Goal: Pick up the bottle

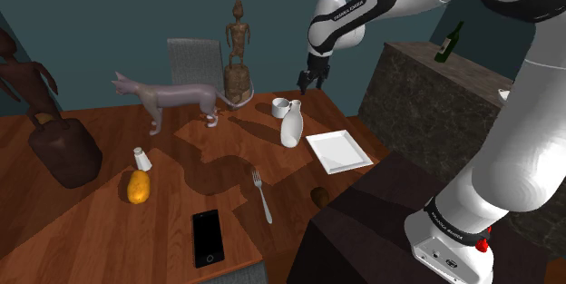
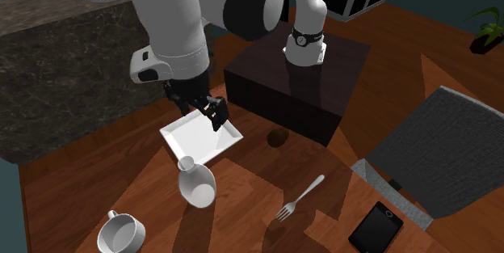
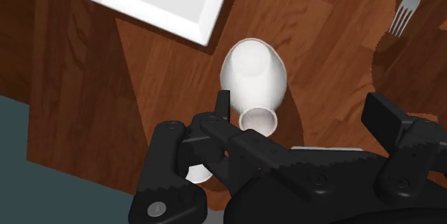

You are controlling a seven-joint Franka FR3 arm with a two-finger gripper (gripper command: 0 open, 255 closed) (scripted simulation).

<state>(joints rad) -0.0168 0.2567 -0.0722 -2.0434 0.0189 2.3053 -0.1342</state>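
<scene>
- Gripper is seen hanging above the wooden table, over its far edge and clear of everything on it.
- Fingers are spread apart and nothing is clasped; the gap looks wide, though part of the hand is hidden by its own body in the wrist view.
- White bottle is stood upright on the table, below and just in front of the gripper in the shoulder view.
- In the wrist view the bottle's open neck is seen just ahead of the fingers and is not touched by them.
- White mug is placed just behind the bottle in the shoulder view.
- White square plate is laid near the bottle, on the shoulder view's right.
- Fork and black phone are laid nearer the camera, well apart from the bottle.
- Green bottle is stood on the dark counter, well apart from the gripper.
</scene>
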